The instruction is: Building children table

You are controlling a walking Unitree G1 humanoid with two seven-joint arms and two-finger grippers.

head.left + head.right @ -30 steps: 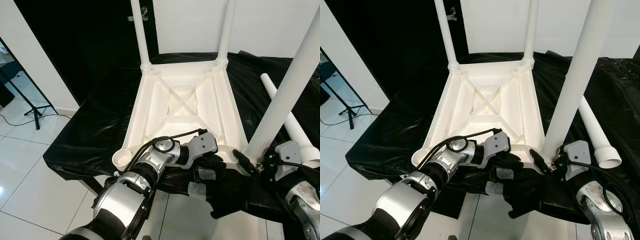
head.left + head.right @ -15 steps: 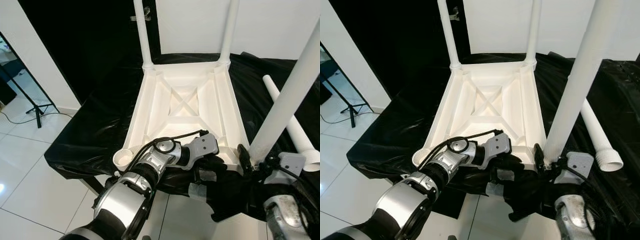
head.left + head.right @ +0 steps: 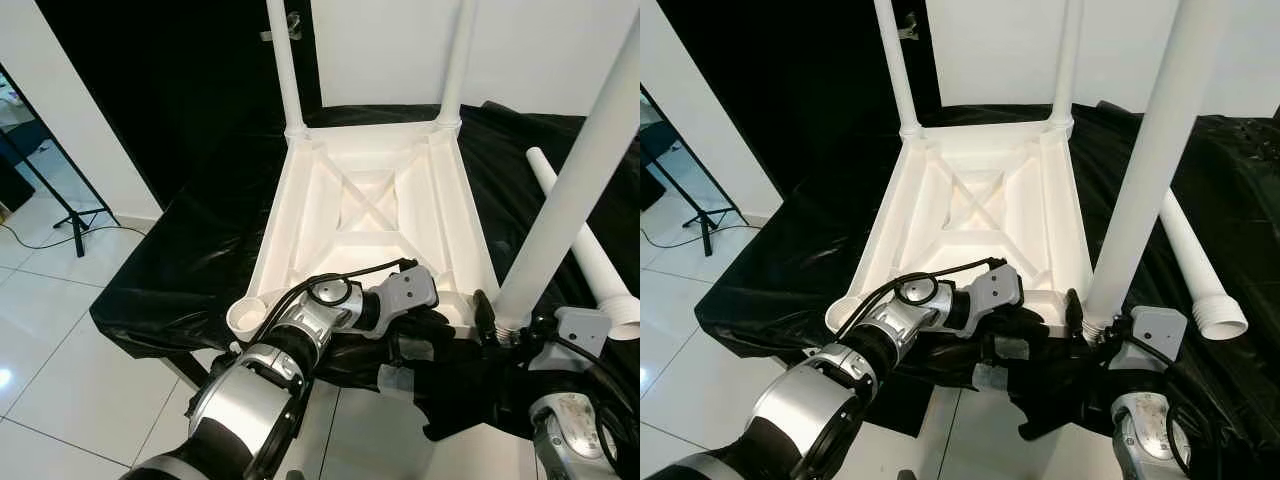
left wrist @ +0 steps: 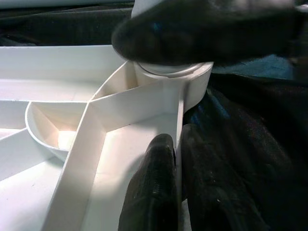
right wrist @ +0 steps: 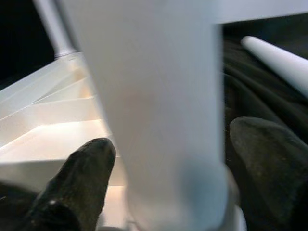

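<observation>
You are seating the near-right leg [image 3: 1135, 190] with the right pincer [image 5: 159, 173] spread around it, so be holding it upright while the left pincer [image 4: 175, 159], pinching the tabletop's rim [image 4: 179, 126], is steadying it.

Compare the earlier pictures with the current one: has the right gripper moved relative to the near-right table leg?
Hardly. The right gripper was already at the leg's base; now its fingers straddle the leg's base by the tabletop corner.
</observation>
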